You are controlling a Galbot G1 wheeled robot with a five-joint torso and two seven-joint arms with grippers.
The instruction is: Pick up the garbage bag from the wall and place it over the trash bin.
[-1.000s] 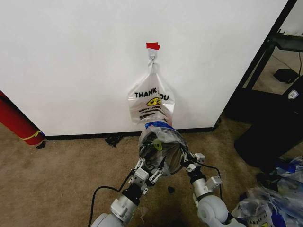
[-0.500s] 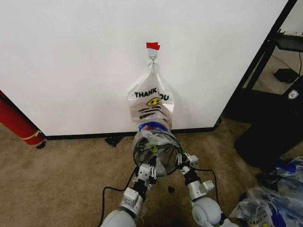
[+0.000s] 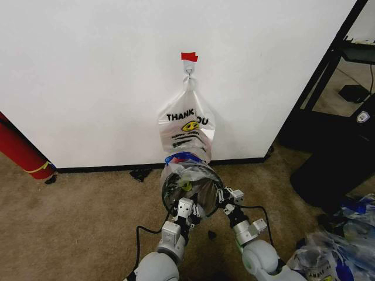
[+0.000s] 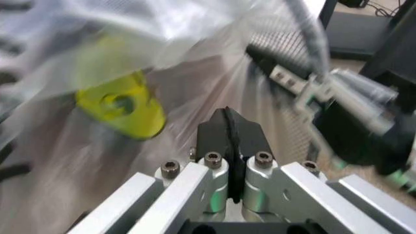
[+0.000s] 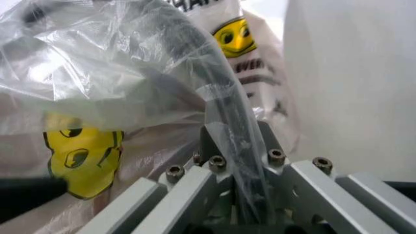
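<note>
Progress is shown against a second ago: the garbage bag point(image 3: 188, 175) is now drawn lower and closer over the trash bin point(image 3: 190, 193), which sits on the floor at 6 o'clock from the hanging THANK YOU bag point(image 3: 186, 130). Left claw point(image 3: 185, 209) is pinched together at the rim's 7 o'clock; right claw point(image 3: 225, 199) is clamped on film at 4 o'clock. Seating is judged nearly complete.

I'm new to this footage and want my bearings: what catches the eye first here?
Low in the middle, the garbage bag lies draped over the round mesh trash bin, with the left pincer and the right pincer at the bin's near rim. The left one is shut; the right one is shut on the bag's plastic. Just above, a white "THANK YOU" bag hangs from a wall hook under red tape.
</note>
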